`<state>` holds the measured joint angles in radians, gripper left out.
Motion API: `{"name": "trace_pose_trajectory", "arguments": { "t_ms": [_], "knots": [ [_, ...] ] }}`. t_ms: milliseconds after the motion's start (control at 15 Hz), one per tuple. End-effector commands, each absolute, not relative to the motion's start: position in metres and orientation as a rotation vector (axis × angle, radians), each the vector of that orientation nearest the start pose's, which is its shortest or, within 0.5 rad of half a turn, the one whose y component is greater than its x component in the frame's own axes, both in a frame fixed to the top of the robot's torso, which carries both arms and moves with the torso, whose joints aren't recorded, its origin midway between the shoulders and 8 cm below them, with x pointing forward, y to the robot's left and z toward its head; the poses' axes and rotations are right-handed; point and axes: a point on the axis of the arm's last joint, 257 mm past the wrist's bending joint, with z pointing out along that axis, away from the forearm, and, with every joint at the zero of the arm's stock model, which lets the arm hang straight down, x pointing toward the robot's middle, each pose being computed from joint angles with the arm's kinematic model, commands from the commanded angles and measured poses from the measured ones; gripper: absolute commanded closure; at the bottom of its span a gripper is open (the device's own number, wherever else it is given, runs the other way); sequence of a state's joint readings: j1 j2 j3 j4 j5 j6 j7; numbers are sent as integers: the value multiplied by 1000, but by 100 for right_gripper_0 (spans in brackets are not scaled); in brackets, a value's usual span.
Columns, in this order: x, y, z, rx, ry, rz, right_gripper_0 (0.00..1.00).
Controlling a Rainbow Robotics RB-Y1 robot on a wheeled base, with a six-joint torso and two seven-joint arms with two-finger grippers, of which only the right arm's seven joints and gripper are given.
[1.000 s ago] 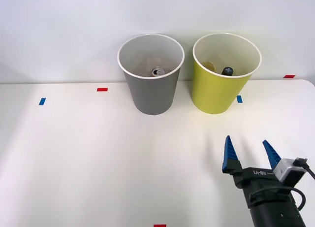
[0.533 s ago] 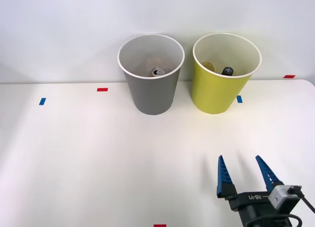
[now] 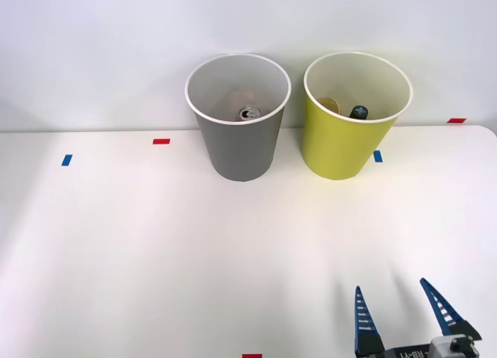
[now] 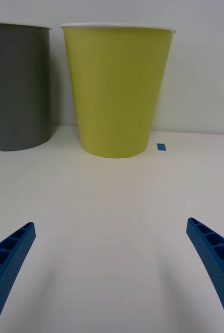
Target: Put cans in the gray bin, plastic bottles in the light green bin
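We are holding our right gripper (image 3: 404, 310) wide open and empty above the surface (image 3: 155, 249), well short of the light green bin (image 3: 342, 148).

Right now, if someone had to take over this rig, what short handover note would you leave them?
Right hand: open and holding nothing, low over the near right part of the table, well short of both bins.
Gray bin: upright at the back, one can lying in its bottom.
Light green bin: upright, to the right of the gray one and apart from it, with a yellow-labelled bottle and a black-capped bottle inside.
Done: what can be seen is sorted into the correct bins.
Left: no loose cans or bottles are visible on the table, so probably nothing remains but parking the arm.
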<state>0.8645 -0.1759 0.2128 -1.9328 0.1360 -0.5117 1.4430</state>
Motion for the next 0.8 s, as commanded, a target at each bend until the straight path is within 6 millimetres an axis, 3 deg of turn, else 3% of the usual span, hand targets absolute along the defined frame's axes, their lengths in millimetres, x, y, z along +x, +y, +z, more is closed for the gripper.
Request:
{"name": "trace_pose_trajectory", "arguments": {
  "t_ms": [67, 267, 600, 800],
  "knots": [
    [258, -235, -279, -140, 1590, -54, 0],
    [240, -226, -291, -109, 1639, -19, 0],
    [236, -197, -294, -95, 1649, 47, 0],
    [235, -194, -294, -94, 1650, 54, 0]
  ]
}}
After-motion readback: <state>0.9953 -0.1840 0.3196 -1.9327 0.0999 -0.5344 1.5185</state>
